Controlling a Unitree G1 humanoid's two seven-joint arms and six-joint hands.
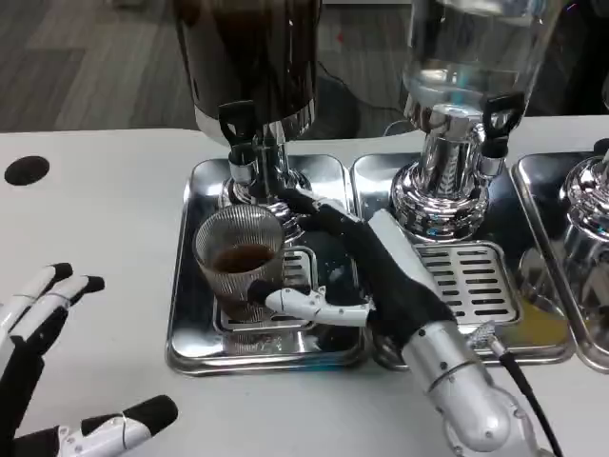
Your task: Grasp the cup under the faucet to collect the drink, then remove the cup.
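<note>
1. Desk (95,219) — white surface carrying the steel drip trays.
2. Dispenser (252,57) with dark drink, its faucet (240,143) directly above the cup.
3. Drip tray (190,324), polished, under the cup.
4. Right hand (357,276) — fingers open around the cup.
5. Left hand (48,371), fingers spread, holding nothing, at the near left.
6. Cup (240,262) — ribbed glass, upright on the tray, some brown drink inside.

A ribbed clear glass cup (240,262) holding a little dark brown drink stands on the shiny steel drip tray (190,286), directly beneath the black-handled chrome faucet (240,143) of the dark drink dispenser (252,57). The right hand (357,276) reaches in from five o'clock, fingers open around the cup. The left hand (48,371) hovers at eight o'clock above the white table (95,190), fingers spread. A clear dispenser (466,67) stands at one o'clock.
</note>
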